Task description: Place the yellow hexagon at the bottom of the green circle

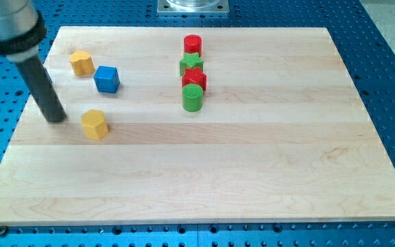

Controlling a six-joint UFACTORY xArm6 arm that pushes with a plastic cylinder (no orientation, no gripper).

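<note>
Tip (57, 118) sitting just left of yellow hexagon (95, 124), not touching. No jaws here, just a bare rod. Hexagon well left of green circle (193, 98), slightly lower. Could easily spin off an off-centre shove, or overshoot and knock that stacked row above.

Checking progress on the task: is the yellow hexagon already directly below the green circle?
No, the yellow hexagon sits far toward the view's left of the green circle, beside my tip.

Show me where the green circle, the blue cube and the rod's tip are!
green circle (192, 98), camera view, on its round top face
blue cube (106, 79), camera view, middle of the block
my tip (56, 118), camera view, the rod's very lower end
</note>
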